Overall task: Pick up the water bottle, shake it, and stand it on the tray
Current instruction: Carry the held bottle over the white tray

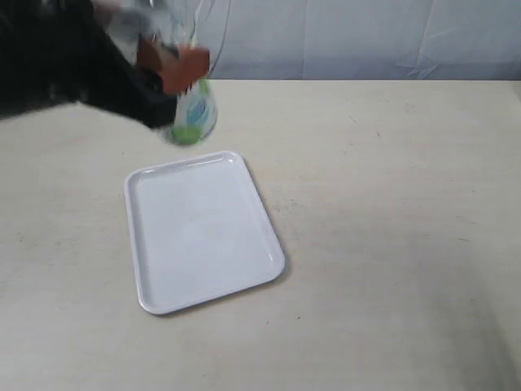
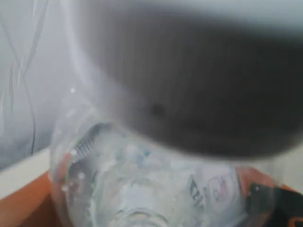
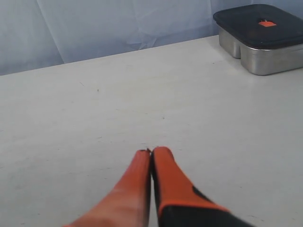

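The water bottle hangs in the air beyond the far end of the white tray, blurred by motion, its green-and-white label showing. My left gripper is shut on it, orange fingers on either side. In the left wrist view the clear bottle fills the lower part of the picture, with an orange finger beside it. The tray lies flat on the table with nothing on it. My right gripper is shut on nothing, its orange fingers pressed together above bare tabletop; it does not show in the exterior view.
A metal box with a dark lid stands on the table near the backdrop in the right wrist view. A pale cloth backdrop runs along the table's far edge. The left arm reaches in from the upper left.
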Motion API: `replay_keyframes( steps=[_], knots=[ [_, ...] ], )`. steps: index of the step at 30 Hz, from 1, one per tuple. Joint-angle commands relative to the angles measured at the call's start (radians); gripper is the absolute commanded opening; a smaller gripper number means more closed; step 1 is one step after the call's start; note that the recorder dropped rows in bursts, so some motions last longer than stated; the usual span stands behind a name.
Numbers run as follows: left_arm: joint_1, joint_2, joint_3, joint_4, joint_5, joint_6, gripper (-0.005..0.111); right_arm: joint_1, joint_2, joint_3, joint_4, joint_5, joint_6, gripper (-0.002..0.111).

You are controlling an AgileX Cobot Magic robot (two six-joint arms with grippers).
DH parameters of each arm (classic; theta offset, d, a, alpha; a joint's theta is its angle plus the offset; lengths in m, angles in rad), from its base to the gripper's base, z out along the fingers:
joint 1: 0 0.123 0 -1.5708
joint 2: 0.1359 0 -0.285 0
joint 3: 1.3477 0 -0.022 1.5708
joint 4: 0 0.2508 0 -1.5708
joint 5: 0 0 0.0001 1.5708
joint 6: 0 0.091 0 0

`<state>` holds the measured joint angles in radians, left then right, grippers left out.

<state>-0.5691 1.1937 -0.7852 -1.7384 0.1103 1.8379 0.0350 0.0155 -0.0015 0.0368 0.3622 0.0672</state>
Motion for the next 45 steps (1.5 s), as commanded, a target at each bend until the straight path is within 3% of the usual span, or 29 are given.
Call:
replay_keyframes(
  steps=[1,5,11,17,19,21,23,24,25,27,28,29,30,32,34,35,36,40,41,42,45],
  knots=[
    [0.001,0.036,0.013,-0.006,0.013,-0.023,0.000,-0.005,-0.003,0.001,-0.002,-0.008,-0.003,0.004],
    [-0.001,-0.083,-0.129,-0.003,-0.017,-0.033,0.000,-0.005,-0.005,0.001,-0.002,-0.008,-0.004,0.004],
    [-0.001,0.068,0.081,-0.006,-0.007,-0.138,0.000,-0.005,-0.005,0.001,-0.002,-0.008,-0.004,0.004],
    [-0.001,0.040,0.042,-0.006,0.226,-0.152,0.000,-0.005,-0.005,0.001,-0.002,-0.008,-0.004,0.004],
    [-0.001,0.038,0.042,0.064,0.126,-0.169,0.000,-0.005,-0.005,0.001,-0.002,-0.008,-0.004,0.004],
    [0.003,0.042,0.064,0.079,-0.216,-0.214,0.000,-0.005,-0.005,0.001,-0.002,-0.008,-0.004,0.004],
    [0.036,0.043,0.077,0.007,-0.449,-0.216,0.000,-0.005,-0.005,0.001,-0.002,-0.008,-0.004,0.004],
    [0.059,0.040,0.076,-0.006,-0.421,-0.216,0.000,-0.005,-0.005,0.001,-0.002,-0.008,-0.004,0.004],
    [0.074,0.035,0.076,-0.006,-0.271,-0.212,0.000,-0.005,-0.005,0.001,-0.002,-0.008,-0.004,0.004],
    [0.070,0.041,0.065,0.026,0.187,-0.206,0.000,-0.005,-0.005,0.001,-0.002,-0.008,-0.004,0.004],
    [0.052,0.054,0.050,0.039,0.341,-0.188,0.000,-0.005,-0.005,0.001,-0.002,-0.008,-0.004,0.004],
    [0.032,0.058,0.044,0.058,0.384,-0.179,0.000,-0.005,-0.005,0.001,-0.002,-0.008,-0.004,0.004],
    [0.011,0.058,0.042,0.085,0.328,-0.189,0.000,-0.005,-0.005,0.001,-0.004,-0.008,-0.004,0.004],
    [-0.002,0.056,0.061,0.095,0.031,-0.320,0.000,-0.005,-0.005,0.001,-0.004,-0.008,-0.004,0.004],
    [0.014,0.056,0.085,0.030,-0.357,-0.439,0.000,-0.005,-0.005,0.001,-0.004,-0.008,-0.004,0.004],
    [0.025,0.056,0.086,0.008,-0.436,-0.435,0.000,-0.005,-0.005,0.001,-0.004,-0.008,-0.004,0.004],
    [0.038,0.055,0.086,0.010,-0.381,-0.386,0.000,-0.005,-0.005,0.001,-0.004,-0.008,-0.004,0.004],
    [0.040,0.054,0.065,0.124,0.314,-0.237,0.000,-0.005,-0.005,0.001,-0.004,-0.008,-0.004,0.004],
    [0.036,0.054,0.064,0.129,0.334,-0.235,0.000,-0.005,-0.005,0.001,-0.004,-0.008,-0.004,0.004],
    [0.036,0.054,0.066,0.129,0.267,-0.264,0.000,-0.005,-0.005,0.001,-0.004,-0.008,-0.004,0.004],
    [0.041,0.056,0.082,0.093,-0.119,-0.364,0.000,-0.005,-0.005,0.001,-0.004,-0.008,-0.004,0.004]
  ],
)
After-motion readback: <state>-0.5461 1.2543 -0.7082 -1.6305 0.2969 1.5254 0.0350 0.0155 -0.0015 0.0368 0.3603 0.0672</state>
